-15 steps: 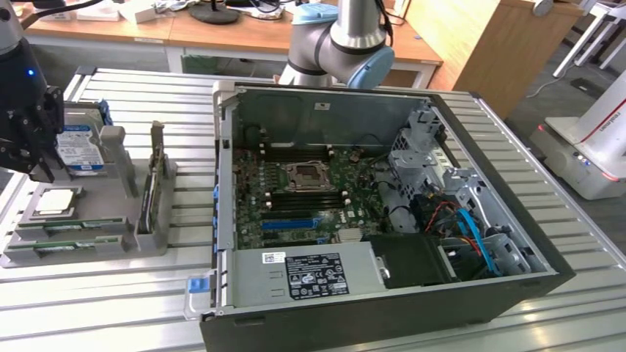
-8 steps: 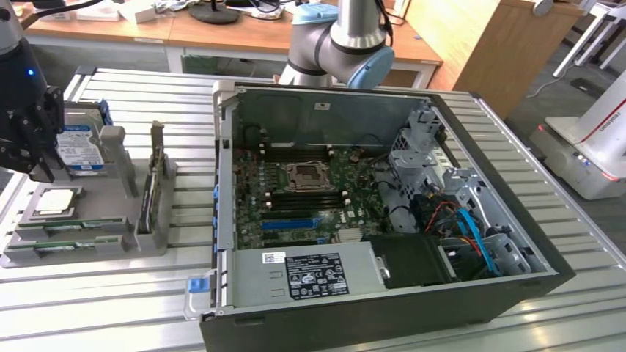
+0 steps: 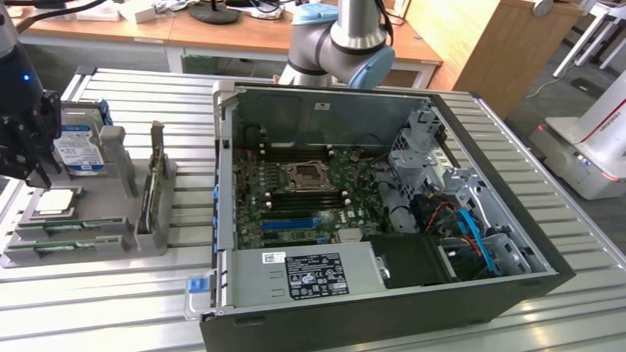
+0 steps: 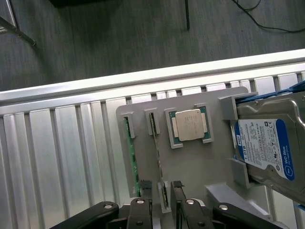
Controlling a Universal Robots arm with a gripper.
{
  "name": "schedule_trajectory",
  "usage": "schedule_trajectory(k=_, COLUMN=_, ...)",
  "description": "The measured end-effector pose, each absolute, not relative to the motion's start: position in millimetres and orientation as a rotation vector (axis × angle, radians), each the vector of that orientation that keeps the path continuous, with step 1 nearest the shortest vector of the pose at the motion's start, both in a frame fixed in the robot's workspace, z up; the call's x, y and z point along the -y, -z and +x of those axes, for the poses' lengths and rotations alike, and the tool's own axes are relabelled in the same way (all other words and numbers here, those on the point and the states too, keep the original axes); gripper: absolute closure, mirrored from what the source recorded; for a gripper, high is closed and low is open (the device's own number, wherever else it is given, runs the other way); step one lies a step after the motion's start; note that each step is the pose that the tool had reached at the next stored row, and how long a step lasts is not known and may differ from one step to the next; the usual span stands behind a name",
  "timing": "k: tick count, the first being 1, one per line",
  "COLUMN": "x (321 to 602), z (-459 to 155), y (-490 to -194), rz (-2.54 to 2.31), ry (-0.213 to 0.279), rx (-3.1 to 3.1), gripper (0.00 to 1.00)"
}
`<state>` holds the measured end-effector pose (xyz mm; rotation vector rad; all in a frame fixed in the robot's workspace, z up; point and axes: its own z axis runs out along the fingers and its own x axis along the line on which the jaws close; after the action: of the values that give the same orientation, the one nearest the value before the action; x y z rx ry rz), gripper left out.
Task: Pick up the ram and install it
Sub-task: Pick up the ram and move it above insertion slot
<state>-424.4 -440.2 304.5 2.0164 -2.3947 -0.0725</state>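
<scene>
Poised, gripper jaws apart, over thin green ram edge-up in grey slotted tray, nine o'clock of open case; ribbed table around.

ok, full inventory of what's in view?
ram: 2, green, on edge in tray slots beside the cpu
cpu: 1, silver, flat in the tray between ram and drive
drive: 1, silver with blue label, at the tray's end
tray: 1, grey, on the table at the exterior view's left
case: 1, black, side open, mid-table
table: 1, silver, slatted
desk: 1, wooden, behind the table
arm: 1, grey and blue, behind the case
gripper: 1, black, open, above the tray, fingers flanking the ram nearer the cpu
</scene>
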Motion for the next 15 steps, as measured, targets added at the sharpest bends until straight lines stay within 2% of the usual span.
schedule_trajectory(k=15, x=460, z=-425, y=-305, rz=2.019, ry=0.08, rx=2.398, gripper=0.7)
